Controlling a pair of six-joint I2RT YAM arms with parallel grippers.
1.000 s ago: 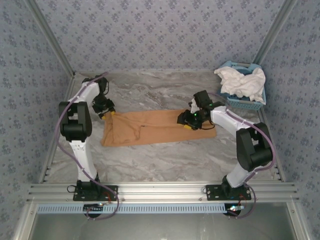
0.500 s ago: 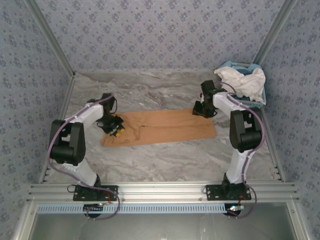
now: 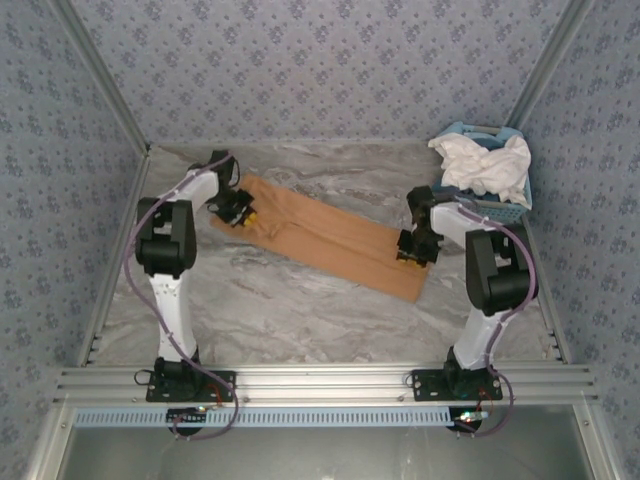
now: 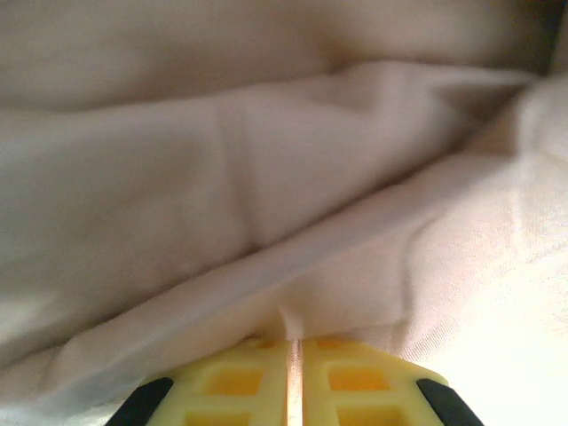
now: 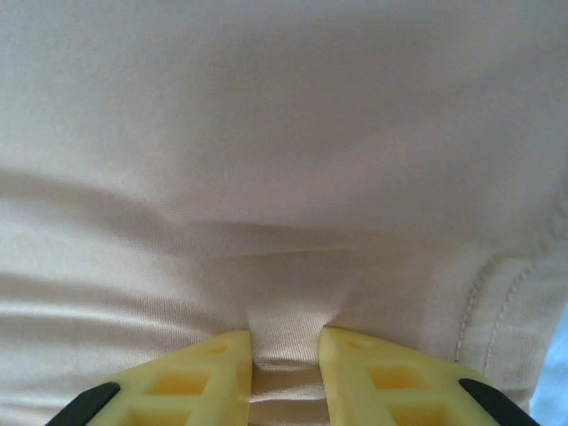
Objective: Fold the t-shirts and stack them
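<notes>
I have the tan shirt [image 3: 322, 237] on the counter [image 3: 300, 320], lying as a long narrow band on a slant, from far left to near right. It looks folded lengthwise already, and no chest print faces up.

Left tool [image 3: 238, 211] sits on the far-left end. On its wrist camera the yellow fingers [image 4: 232, 380] are pressed almost flat together, with a thin ridge of tan cloth nipped between them. Right tool [image 3: 415, 250] is on the near-right end. Its fingers [image 5: 202, 377] stand a little apart and a thicker tuck of cloth is bunched in the gap, with a stitched hem just to the side. So both tools are pinching the same shirt, 1 at each end.

I judge I'm mid-fold on shirt 1 of 2, with the crosswise fold not yet made. The white shirt [image 3: 483, 165] is heaped in the blue basket [image 3: 492, 207] at the far right, well apart from all this.

The next move calls for turning the whole band further on the counter, left end to the back and right end to the front, while both pinches stay firm. The band has to stay taut enough not to twist.
</notes>
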